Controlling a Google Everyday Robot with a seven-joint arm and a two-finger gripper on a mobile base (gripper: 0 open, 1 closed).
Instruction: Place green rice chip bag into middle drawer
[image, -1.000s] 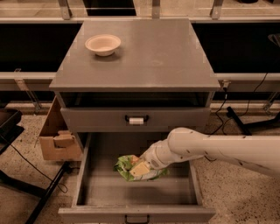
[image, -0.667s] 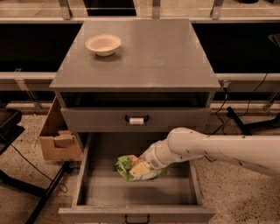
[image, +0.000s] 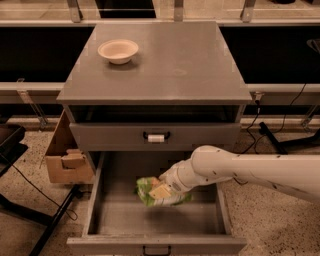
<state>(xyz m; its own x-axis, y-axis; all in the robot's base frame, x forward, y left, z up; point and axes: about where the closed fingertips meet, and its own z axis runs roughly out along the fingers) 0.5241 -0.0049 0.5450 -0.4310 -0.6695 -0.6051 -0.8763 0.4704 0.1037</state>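
The green rice chip bag (image: 150, 192) is inside the open middle drawer (image: 100, 216), near its centre, close above or on the drawer floor. My gripper (image: 167, 188) reaches in from the right on a white arm and sits right against the bag's right side. A finger shows in front of the bag.
A cream bowl (image: 118, 51) stands on the grey cabinet top (image: 190, 60). A shut drawer front with a white-tagged handle (image: 156, 137) is above the open drawer. A cardboard box (image: 67, 157) stands on the floor at the left. Cables and a stand leg lie on the floor.
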